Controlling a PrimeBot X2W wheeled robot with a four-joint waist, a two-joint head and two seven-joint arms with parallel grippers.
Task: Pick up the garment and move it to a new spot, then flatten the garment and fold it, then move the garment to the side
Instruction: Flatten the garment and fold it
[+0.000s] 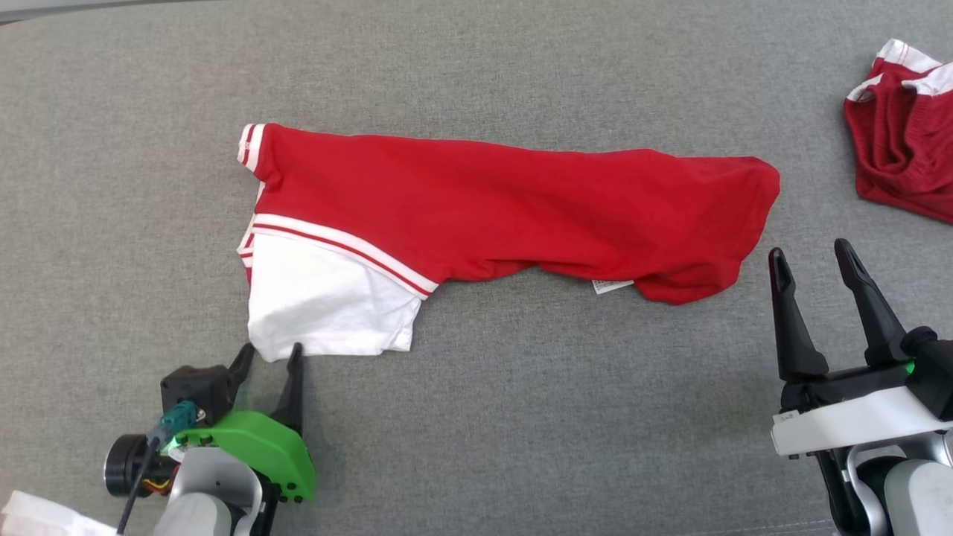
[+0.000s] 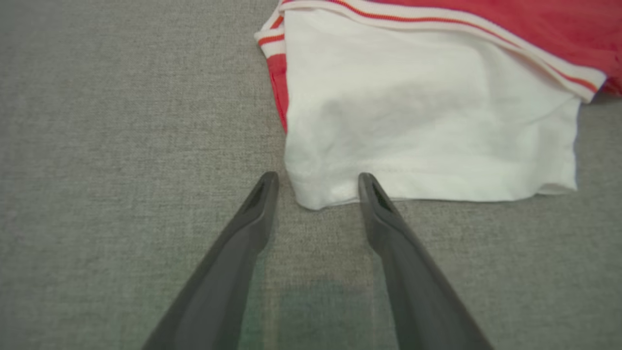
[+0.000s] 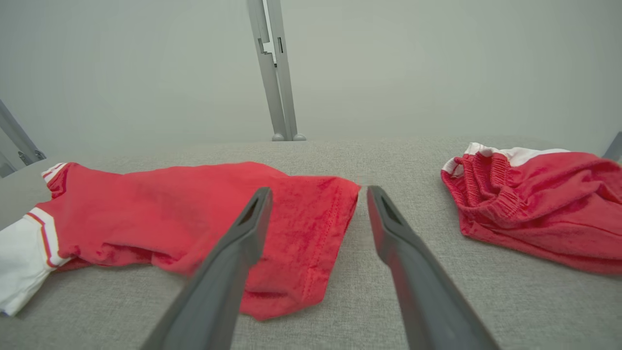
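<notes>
Red shirt lies bunched on the grey cloth top, the open, empty left gripper sits around its white sleeve corner, the right gripper is open and empty nearby, so flattening probably needs a pinch there next.

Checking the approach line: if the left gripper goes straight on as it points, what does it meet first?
The garment: its white corner lies at the left gripper's tips, between the open jaws. Height over the cloth is unclear, so it might ride over.
</notes>
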